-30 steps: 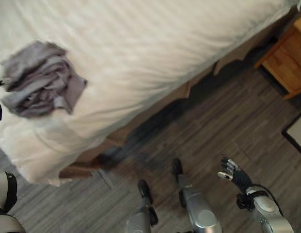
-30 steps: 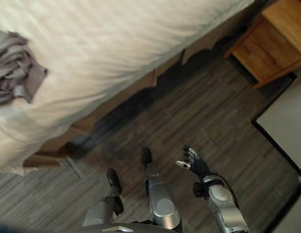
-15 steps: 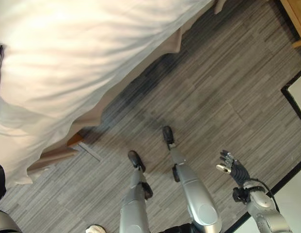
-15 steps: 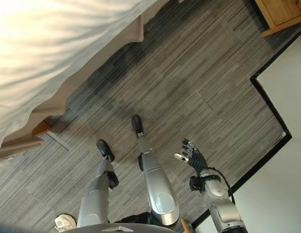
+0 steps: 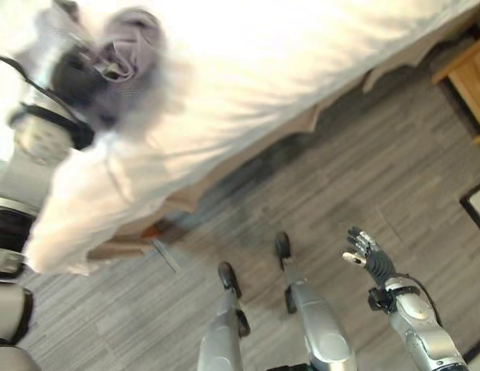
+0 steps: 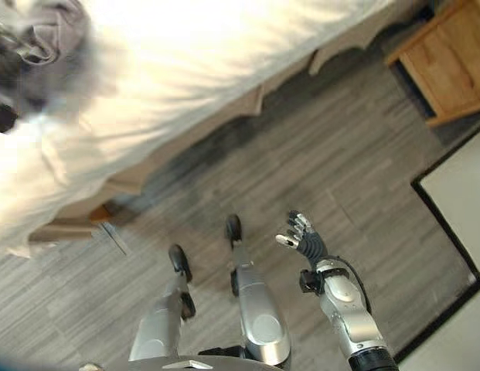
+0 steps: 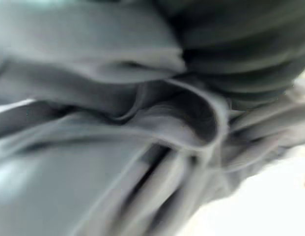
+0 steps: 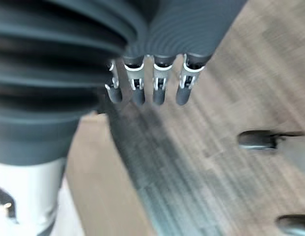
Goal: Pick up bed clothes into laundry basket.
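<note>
arms: silver-grey shells | right hand (image 6: 303,238): silver fingers, dark tips | wrists: dark ribbed covers | left hand (image 5: 77,73): same dark cover

The left arm reached up along the left edge of the frame, its left hand (image 5: 73,73) at the upper left. The right hand (image 5: 365,253) hung at the lower right, its fingers (image 8: 159,81) straight and relaxed, holding nothing.
</note>
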Robot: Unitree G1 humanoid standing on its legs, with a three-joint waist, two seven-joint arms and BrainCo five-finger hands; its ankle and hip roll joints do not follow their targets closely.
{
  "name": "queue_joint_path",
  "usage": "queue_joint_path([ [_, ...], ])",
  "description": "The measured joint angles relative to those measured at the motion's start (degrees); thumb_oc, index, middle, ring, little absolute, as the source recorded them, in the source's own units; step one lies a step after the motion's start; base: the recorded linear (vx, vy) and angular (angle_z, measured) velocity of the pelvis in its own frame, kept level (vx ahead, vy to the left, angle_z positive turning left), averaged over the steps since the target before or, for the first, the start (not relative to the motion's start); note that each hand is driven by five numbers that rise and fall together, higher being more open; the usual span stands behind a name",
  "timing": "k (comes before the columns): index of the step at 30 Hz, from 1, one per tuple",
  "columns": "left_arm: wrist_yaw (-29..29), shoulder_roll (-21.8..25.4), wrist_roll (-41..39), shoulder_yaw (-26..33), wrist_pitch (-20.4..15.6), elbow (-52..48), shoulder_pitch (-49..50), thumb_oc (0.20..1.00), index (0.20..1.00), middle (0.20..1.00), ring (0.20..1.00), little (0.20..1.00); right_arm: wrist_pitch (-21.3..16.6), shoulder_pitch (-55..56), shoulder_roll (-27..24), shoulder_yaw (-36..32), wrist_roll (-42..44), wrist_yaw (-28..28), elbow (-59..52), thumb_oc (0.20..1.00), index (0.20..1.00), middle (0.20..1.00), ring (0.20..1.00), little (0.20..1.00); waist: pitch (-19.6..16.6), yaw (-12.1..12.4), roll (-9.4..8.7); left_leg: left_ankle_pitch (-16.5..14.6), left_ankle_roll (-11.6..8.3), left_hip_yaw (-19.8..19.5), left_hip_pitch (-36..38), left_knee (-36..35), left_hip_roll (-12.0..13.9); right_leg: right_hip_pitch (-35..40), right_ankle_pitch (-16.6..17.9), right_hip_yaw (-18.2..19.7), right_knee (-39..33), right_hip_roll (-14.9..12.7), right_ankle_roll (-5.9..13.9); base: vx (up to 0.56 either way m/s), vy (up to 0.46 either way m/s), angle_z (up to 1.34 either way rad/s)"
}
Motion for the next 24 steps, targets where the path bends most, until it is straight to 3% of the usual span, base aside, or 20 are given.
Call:
queue_joint_path([
  [2, 0.2, -11.9, -2.8, 5.9, -1.2, -10.6, 10.1, 0.200, 0.200, 0.200, 0.200, 0.200, 0.9, 1.6, 0.3, -0.9, -1.3, 0.8, 2.5, 1.000, 1.000, 1.000, 1.000, 1.000, -1.3, 0.0, 0.48, -1.4, 0.38, -0.8, 6.6, -0.3, 0.2, 6.8, -1.5, -0.5, 0.1, 0.2, 0.44, 0.20, 0.063, 0.15],
  [3, 0.2, -19.7, -6.3, 6.1, -3.7, -10.4, 13.5, 0.200, 0.200, 0.200, 0.200, 0.200, 1.1, 3.0, 0.7, -1.7, -2.2, 0.8, 2.4, 1.000, 1.000, 1.000, 1.000, 1.000, -5.7, 0.4, 1.37, -2.1, 0.39, -0.8, 6.7, -0.2, 0.2, 7.0, -2.6, -0.6, 0.2, 0.1, 0.91, 0.18, 0.075, 0.00],
  [4, 1.0, -31.9, -10.1, 11.2, -4.0, -12.0, 18.5, 0.200, 0.200, 0.200, 0.200, 0.200, 1.5, 3.1, 1.5, -3.1, -2.4, 0.5, 2.3, 1.000, 1.000, 1.000, 1.000, 1.000, -7.8, 0.8, 2.15, -2.8, 0.73, -0.4, 9.0, 0.0, 0.1, 9.0, -3.1, -0.4, 0.5, 0.0, 1.01, 0.08, 0.051, -0.10],
  [5, 1.0, -40.7, -12.7, 13.4, -4.1, -13.5, 22.8, 0.200, 0.200, 0.200, 0.200, 0.200, 1.6, 2.5, 2.2, -3.3, -2.7, 0.6, 2.3, 1.000, 1.000, 1.000, 1.000, 1.000, -8.6, 0.6, 2.25, -3.3, 1.44, -0.3, 11.4, 0.0, 0.0, 11.3, -3.1, 0.1, 0.4, 0.0, 0.99, 0.05, 0.032, -0.14],
  [6, 0.9, -44.5, -15.3, 12.4, -4.1, -13.9, 26.3, 0.200, 0.200, 0.200, 0.200, 0.200, 1.6, 1.8, 2.3, -3.3, -3.4, 0.5, 1.8, 1.000, 1.000, 1.000, 1.000, 1.000, -10.5, 0.2, 2.36, -3.8, 1.75, -0.2, 12.1, -0.1, -0.1, 12.1, -3.5, 0.3, 0.4, 0.0, 1.31, 0.07, 0.015, -0.10],
  [8, -2.0, -43.1, -17.6, 10.0, -2.5, -14.3, 33.1, 0.200, 0.200, 0.200, 0.200, 0.200, 1.3, 0.4, 2.5, -3.9, -4.5, -0.1, -1.8, 1.000, 1.000, 1.000, 1.000, 1.000, -15.0, -0.4, 1.34, -4.0, 1.80, -0.2, 12.9, 0.0, -0.3, 12.7, -3.5, 0.5, 0.3, -0.1, 1.43, 0.05, -0.011, -0.03],
  [11, -3.7, -44.5, -19.7, 9.8, -1.7, -14.3, 39.4, 0.200, 0.200, 0.200, 0.200, 0.200, 1.6, 2.3, 3.2, -4.3, -4.5, -0.3, -1.7, 1.000, 1.000, 1.000, 1.000, 1.000, -17.0, 0.0, 0.67, -4.0, 1.90, -0.2, 14.1, -0.1, -0.1, 14.2, -4.0, 0.4, -0.3, -0.1, 1.81, 0.00, 0.000, 0.00],
  [16, -6.8, -46.6, -24.5, 8.7, 2.3, -14.2, 46.9, 0.200, 0.200, 0.200, 0.200, 0.200, 1.8, 6.2, 4.0, -4.1, -4.5, -0.1, -3.5, 1.000, 1.000, 1.000, 1.000, 1.000, -18.1, -0.3, 1.54, -4.3, 2.37, -0.2, 14.8, -0.4, -0.3, 14.7, -4.0, 0.8, -0.4, -0.2, 1.73, 0.00, -0.017, -0.01],
  [18, -8.3, -48.3, -29.1, 3.8, 2.8, -14.3, 48.9, 0.200, 0.200, 0.200, 0.200, 0.200, 1.8, 9.1, 4.2, -4.1, -4.3, -0.1, -3.5, 1.000, 1.000, 1.000, 1.000, 1.000, -18.8, -0.4, 2.22, -4.3, 2.39, -0.2, 14.8, -0.4, -0.1, 14.5, -4.0, 0.9, -0.3, 0.0, 1.75, 0.01, -0.040, -0.03],
  [21, -10.6, -46.6, -28.7, 2.0, 4.6, -14.4, 48.3, 0.200, 0.200, 0.200, 0.200, 0.200, 1.8, 9.4, 4.0, -4.3, -4.2, -0.3, -3.5, 1.000, 1.000, 1.000, 1.000, 1.000, -18.8, -1.4, 2.36, -4.2, 2.50, 0.0, 14.7, -0.3, 0.2, 14.5, -3.8, 1.0, -0.2, 0.3, 1.60, 0.01, -0.047, -0.04],
  [22, -11.0, -44.0, -28.2, 2.3, 4.8, -16.2, 47.4, 0.200, 0.200, 0.200, 0.200, 0.200, 1.7, 9.4, 3.9, -5.1, -4.2, -0.5, -3.6, 1.000, 1.000, 1.000, 1.000, 1.000, -18.8, -2.1, 2.38, -4.1, 2.54, 0.0, 14.4, -0.4, 0.3, 14.3, -3.8, 1.0, -0.2, 0.4, 1.60, 0.02, -0.044, -0.03],
  [24, -10.9, -43.6, -28.1, 4.6, 4.3, -16.4, 46.0, 0.200, 0.200, 0.200, 0.200, 0.200, 1.5, 9.9, 3.9, -7.1, -4.0, -1.2, -3.7, 1.000, 1.000, 1.000, 1.000, 1.000, -18.8, -2.8, 2.83, -4.1, 2.54, 0.4, 13.9, -0.3, 0.4, 13.0, -3.8, 1.7, 0.5, 0.6, 1.58, 0.01, -0.051, -0.11],
])
